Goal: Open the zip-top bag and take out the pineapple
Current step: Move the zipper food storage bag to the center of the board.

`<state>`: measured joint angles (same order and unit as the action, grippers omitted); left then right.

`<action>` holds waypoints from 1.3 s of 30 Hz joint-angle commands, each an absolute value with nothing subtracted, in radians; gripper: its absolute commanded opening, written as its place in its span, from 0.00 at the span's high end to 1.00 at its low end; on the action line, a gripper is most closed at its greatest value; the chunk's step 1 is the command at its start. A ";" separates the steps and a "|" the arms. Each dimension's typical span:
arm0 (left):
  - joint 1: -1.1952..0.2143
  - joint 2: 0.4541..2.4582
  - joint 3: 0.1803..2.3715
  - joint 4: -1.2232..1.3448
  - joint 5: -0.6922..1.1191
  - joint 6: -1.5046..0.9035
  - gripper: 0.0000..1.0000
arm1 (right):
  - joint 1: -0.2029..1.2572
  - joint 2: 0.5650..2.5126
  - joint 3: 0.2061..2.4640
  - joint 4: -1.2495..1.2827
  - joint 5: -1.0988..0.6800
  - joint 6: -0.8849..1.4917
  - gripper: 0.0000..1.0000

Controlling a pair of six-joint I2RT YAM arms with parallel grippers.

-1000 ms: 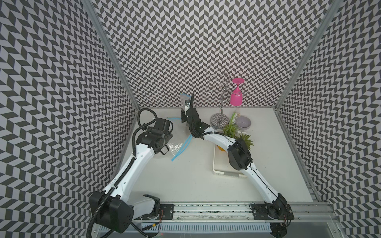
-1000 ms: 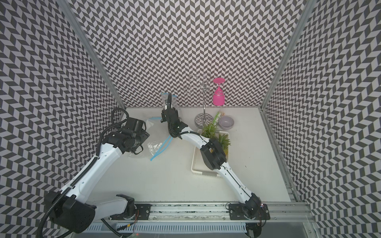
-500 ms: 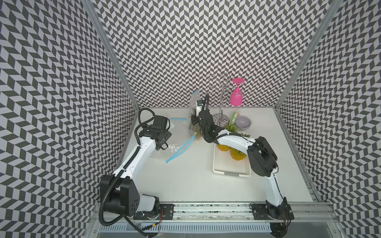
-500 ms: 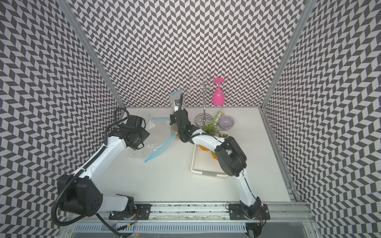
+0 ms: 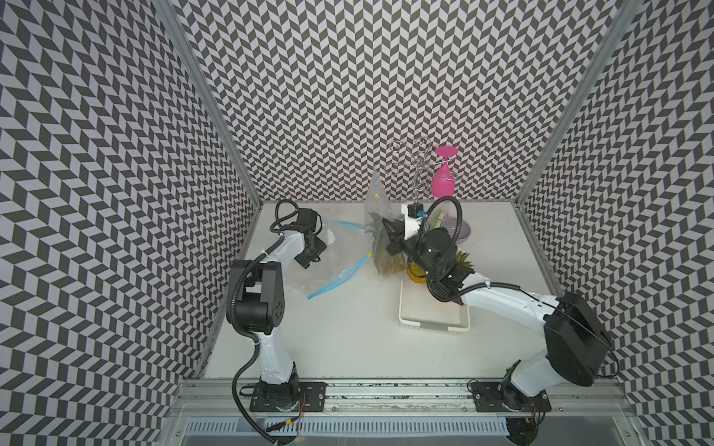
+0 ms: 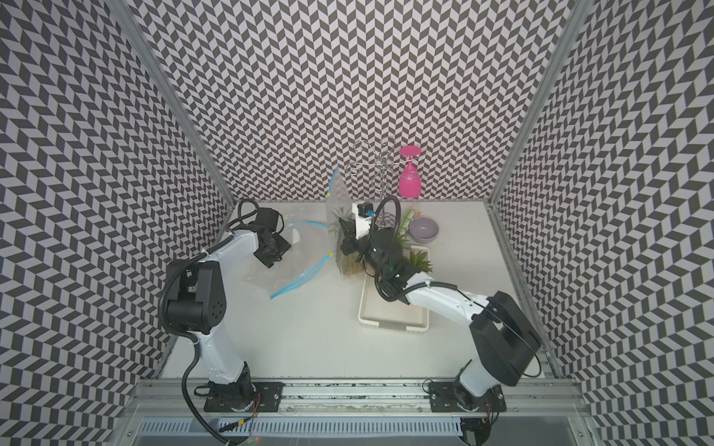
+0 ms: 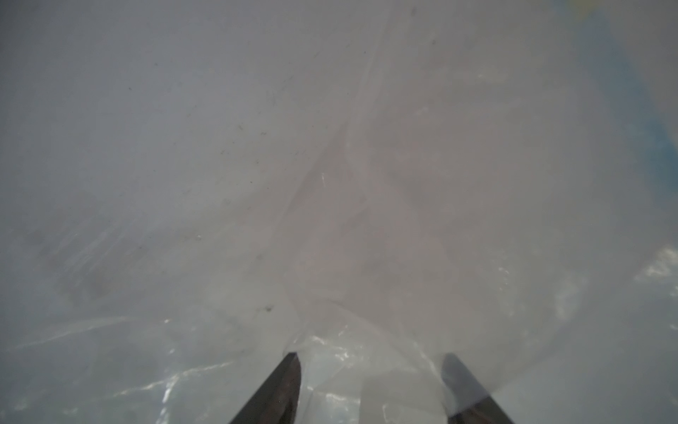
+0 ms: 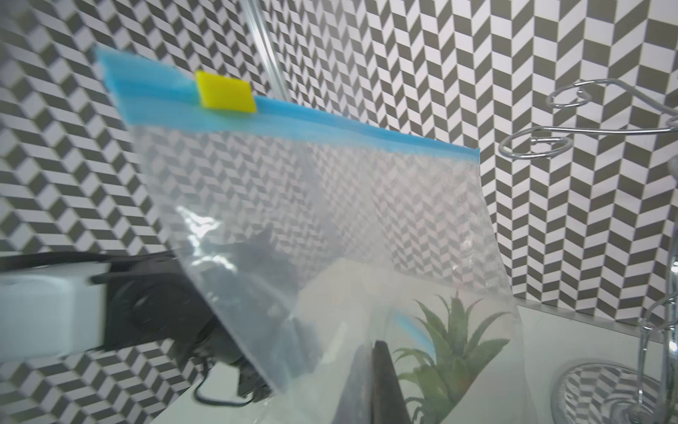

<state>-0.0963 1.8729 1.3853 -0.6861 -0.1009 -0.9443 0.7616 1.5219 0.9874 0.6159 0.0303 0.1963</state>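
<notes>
Plainly a robotics lab test cell we're standing at: chevron-patterned walls [image 5: 386, 77] box in a white tabletop [image 5: 347, 328] on three sides, aluminium corner posts [image 5: 228, 135] frame them, and left arm [image 5: 288, 247] and right arm [image 5: 506, 305] sit bolted to a metal rail [image 5: 386, 388] along the open front.

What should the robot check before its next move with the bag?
1. Right gripper pinching the lifted bag: ok.
2. Pineapple inside that bag: ok.
3. Blue zip open: not ok, it looks shut, yellow slider near one end.
4. Left gripper free: cannot tell; jaws apart, plastic of the flat bag against it.
5. Bare room in white tray: ok.
</notes>
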 commanded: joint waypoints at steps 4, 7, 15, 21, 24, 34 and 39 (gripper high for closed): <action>-0.224 1.713 1.647 -0.860 -0.203 -1.068 0.23 | 0.762 1.391 0.874 0.829 -0.175 0.183 1.00; -0.275 1.677 1.747 -0.950 -0.184 -1.125 0.21 | 0.762 1.359 0.820 0.824 -0.246 0.151 1.00; -0.296 1.669 1.904 -1.087 -0.009 -1.126 0.19 | 0.776 1.314 0.744 0.814 -0.291 0.105 1.00; -0.330 1.698 1.970 -1.110 0.069 -1.111 0.20 | 0.788 1.299 0.699 0.818 -0.269 0.091 1.00; -0.361 1.697 1.980 -1.146 0.063 -1.102 0.20 | 0.792 1.292 0.691 0.810 -0.268 0.078 1.00; -0.407 1.651 1.891 -1.158 0.010 -1.101 0.68 | 0.796 1.279 0.662 0.780 -0.272 0.046 1.00; -0.430 1.622 1.894 -1.186 -0.031 -1.138 1.00 | 0.810 1.262 0.671 0.638 -0.254 0.027 0.99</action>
